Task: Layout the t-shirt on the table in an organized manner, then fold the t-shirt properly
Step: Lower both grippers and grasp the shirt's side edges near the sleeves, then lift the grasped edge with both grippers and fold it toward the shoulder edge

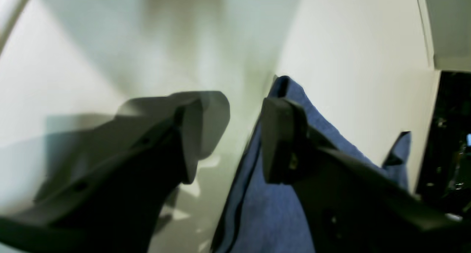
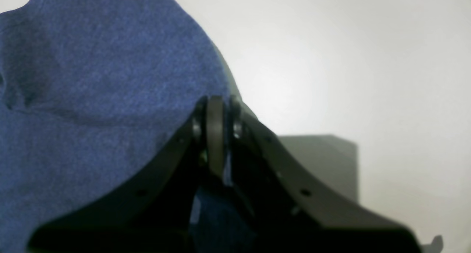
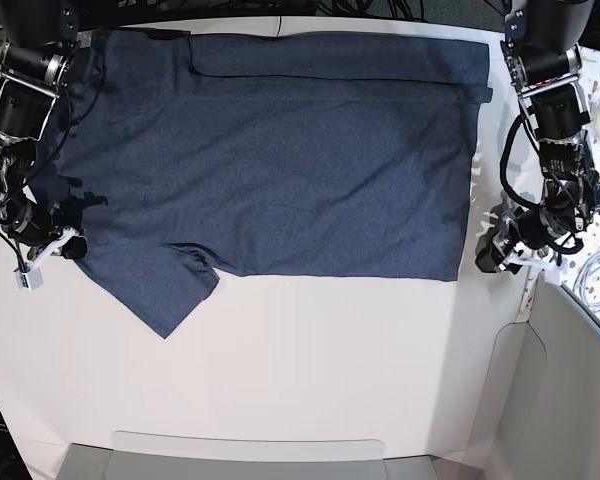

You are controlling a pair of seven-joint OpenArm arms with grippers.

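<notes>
The big blue t-shirt (image 3: 280, 160) lies spread flat on the white table (image 3: 310, 370), filling the far half.

At the shirt's left edge, the right gripper (image 2: 215, 115) is pinched shut on a bit of the cloth. A sleeve sticks out toward the near side there, with a small wrinkle beside it.

At the shirt's right edge, the left gripper (image 1: 243, 135) has its fingers (image 1: 281, 139) part open, holding nothing. One finger sits over the shirt's edge, the other over bare table.

Nearer than the shirt, the table is wide and white.
</notes>
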